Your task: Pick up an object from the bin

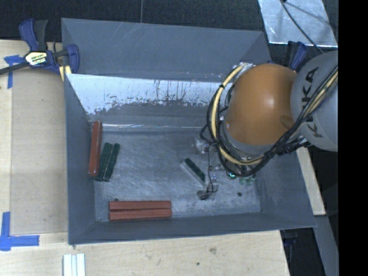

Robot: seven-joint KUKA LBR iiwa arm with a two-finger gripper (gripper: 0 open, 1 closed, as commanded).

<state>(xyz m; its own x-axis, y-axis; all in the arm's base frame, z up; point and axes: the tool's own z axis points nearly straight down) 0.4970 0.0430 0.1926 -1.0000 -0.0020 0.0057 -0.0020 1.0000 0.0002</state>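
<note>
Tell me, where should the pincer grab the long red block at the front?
Probably at its middle, coming straight down from above, pinching across its narrow width. The long red block lies flat and lengthwise along the near wall of the bin.

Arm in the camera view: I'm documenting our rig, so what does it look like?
A silver-grey arm with dark KUKA lettering, a rounded orange cover at the wrist, yellow and black cables looped around it, and a slim metal gripper beneath.

Robotics lab, KUKA-branded arm (318, 109) reaching into a grey metal bin (161, 50)
</note>
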